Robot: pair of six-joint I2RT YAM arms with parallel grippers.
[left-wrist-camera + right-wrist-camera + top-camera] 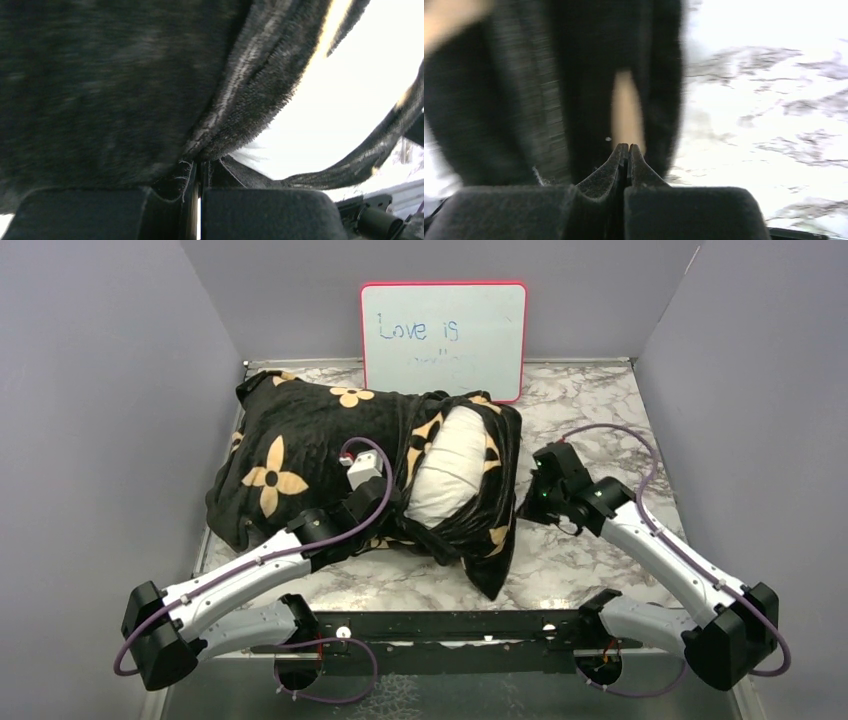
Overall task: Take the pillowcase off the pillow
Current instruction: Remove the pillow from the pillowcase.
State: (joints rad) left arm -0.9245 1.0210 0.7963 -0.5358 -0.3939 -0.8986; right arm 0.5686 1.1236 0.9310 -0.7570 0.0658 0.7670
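**Pillow partly exposed at the mouth of its case, both claws closed**

Overhead view. The pillowcase, black with tan flower motifs, lies across the left and middle of the marble-patterned desk. It covers most of the pillow. Only a white oval of cushion shows through the bunched opening at the right end of the case. A pink-framed whiteboard with blue handwriting leans against the back wall, behind the bundle.

The left claw reaches in from the near left and meets the gathered fabric just beside the exposed white patch. In the left wrist view its jaws are pressed together. The fuzzy hem of the case runs down into the seam between them, so the cloth is pinched there, with the bright white pillow beyond.

The right claw is raised well above the desk at the right-hand edge of the case. In the right wrist view its fingertips meet with no gap. Blurred black fabric with a tan stripe lies just beyond the tips. Whether any cloth is caught between them cannot be told.
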